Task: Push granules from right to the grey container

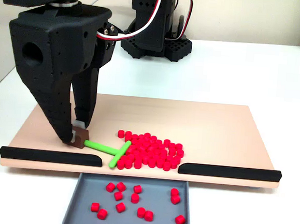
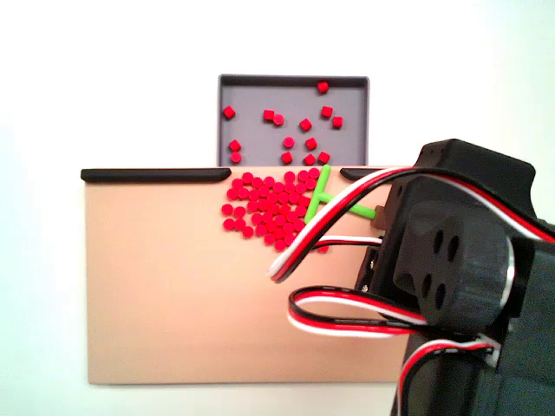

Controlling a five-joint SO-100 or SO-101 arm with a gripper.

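Grey container (image 1: 75, 202) holds granules (image 1: 149, 152); tool (image 1: 77, 135) grips pusher (image 1: 109, 151).

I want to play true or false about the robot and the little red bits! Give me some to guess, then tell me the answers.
1. The gripper holds the end of the green stick. True.
2. The grey tray has no red bits in it. False: several red bits already lie in it.
3. Most red bits sit in a pile on the tan board. True.
4. The green stick lies inside the grey tray. False: it lies on the tan board, beside the pile.
5. Two black strips sit along the board's edge, with a gap at the tray. True.
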